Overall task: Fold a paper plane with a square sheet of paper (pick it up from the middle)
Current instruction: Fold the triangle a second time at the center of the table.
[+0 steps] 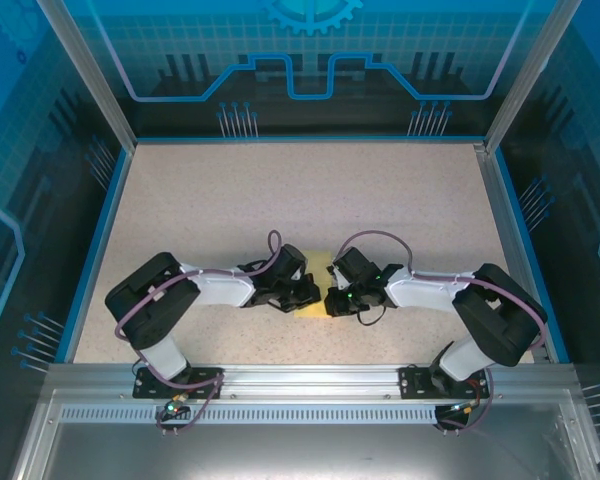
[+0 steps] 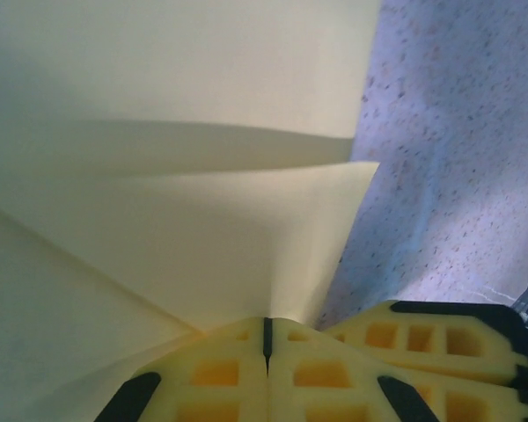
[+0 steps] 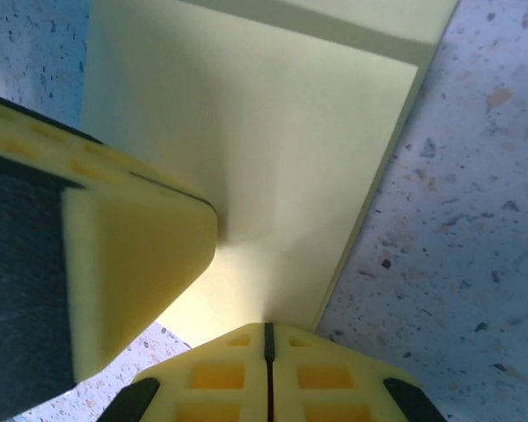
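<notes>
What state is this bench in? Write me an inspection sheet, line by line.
Surface: speckled beige table with a blue edge.
Job's things: pale-yellow sheet of paper, partly folded into overlapping layers, held near the table's middle between the two grippers.
Clutter: nothing seen.
Grippers: left gripper shut on the sheet; right gripper shut on the sheet; their tips sit close together.
Cables: purple cables loop along each arm, off the paper.
Surroundings: blue translucent panels on three sides; metal rail at the near edge, carrying both arm bases.
</notes>
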`<state>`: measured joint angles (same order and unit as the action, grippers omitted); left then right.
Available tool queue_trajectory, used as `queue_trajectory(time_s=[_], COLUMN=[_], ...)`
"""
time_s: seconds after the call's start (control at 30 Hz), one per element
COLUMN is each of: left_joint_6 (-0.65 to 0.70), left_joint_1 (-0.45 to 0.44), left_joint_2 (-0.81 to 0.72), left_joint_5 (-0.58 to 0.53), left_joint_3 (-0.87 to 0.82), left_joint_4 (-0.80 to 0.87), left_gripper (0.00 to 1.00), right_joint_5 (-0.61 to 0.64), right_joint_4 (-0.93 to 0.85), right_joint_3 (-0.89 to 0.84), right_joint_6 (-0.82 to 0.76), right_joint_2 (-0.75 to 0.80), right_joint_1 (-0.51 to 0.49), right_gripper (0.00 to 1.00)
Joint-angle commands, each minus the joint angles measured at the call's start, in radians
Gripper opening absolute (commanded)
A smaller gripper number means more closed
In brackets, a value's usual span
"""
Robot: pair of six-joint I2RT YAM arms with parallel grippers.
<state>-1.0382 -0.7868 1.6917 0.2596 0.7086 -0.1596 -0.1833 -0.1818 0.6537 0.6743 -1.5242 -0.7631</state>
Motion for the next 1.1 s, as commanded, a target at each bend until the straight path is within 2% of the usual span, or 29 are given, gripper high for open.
queue_trajectory(time_s=[0.0, 0.27, 0.53, 1.07], left_joint_6=[-0.033, -0.033, -0.012, 0.048], left_joint_1=[-0.021, -0.030, -0.021, 0.105], left_joint_2=[0.022, 0.028, 0.051, 0.052], left_joint_5=[0.020, 0.027, -0.049, -0.074], left_joint_3=[-0.019, -0.021, -0.015, -0.023], left_joint_4=[-0.020, -0.046, -0.009, -0.009], left_gripper=[0.07, 0.07, 0.06, 0.07], right_joint_5=[0.015, 0.020, 0.057, 0.117], right_joint_4=[-0.032, -0.039, -0.089, -0.203], right_joint_3=[-0.024, -0.026, -0.025, -0.024], right_joint_6=[0.010, 0.003, -0.027, -0.077], right_joint_2=[0.003, -0.004, -0.033, -0.135], right_joint_1=[0.006, 0.006, 0.003, -0.014], right_gripper=[0.07, 0.06, 0.07, 0.06])
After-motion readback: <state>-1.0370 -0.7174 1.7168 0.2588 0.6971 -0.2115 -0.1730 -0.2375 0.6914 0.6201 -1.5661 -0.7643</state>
